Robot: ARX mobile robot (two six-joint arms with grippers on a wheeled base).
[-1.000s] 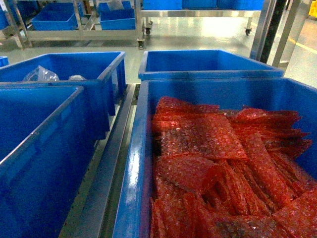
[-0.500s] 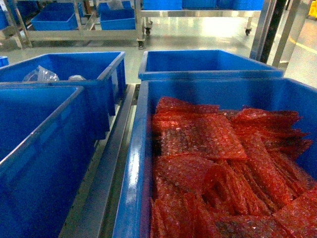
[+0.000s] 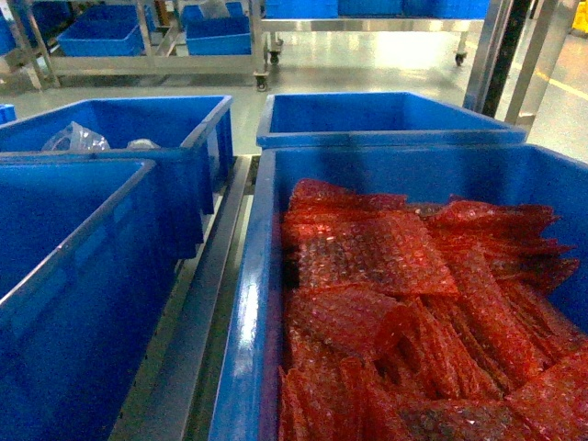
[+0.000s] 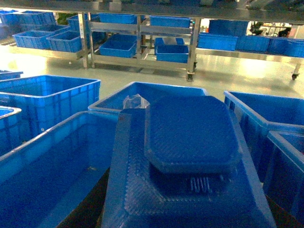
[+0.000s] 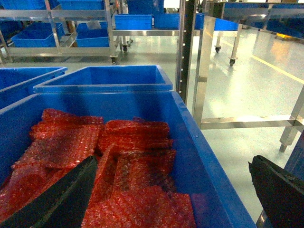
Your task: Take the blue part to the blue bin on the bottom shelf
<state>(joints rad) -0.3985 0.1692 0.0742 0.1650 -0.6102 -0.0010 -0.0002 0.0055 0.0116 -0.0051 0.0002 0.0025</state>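
Blue part (image 4: 190,137): filling the lower middle of the left wrist view, tight under the camera, above the open blue bins. Wide, flat, textured, octagonal raised panel on top.

Left claw: hidden under the part, so can't tell whether clamped or slack. Not seen in the head view either.

Left to right in the head view: near-left bin (image 3: 73,276), rear bin holding clear bags (image 3: 78,138), right bin (image 3: 253,303) full of red bubble wrap (image 3: 386,276).

Right claw (image 5: 172,164): spread wide, nothing between its fingers, over the bubble wrap.

Bottom shelf: not identifiable; only distant racks (image 4: 142,57).

Risks, judged:
- Unconfirmed grip plus a broad part: slip or tilt on any fast swing.
- Wide edges: likely to snag bin rims or a shelf lip.
- Many identical blue bins: easy to drop into the wrong one.
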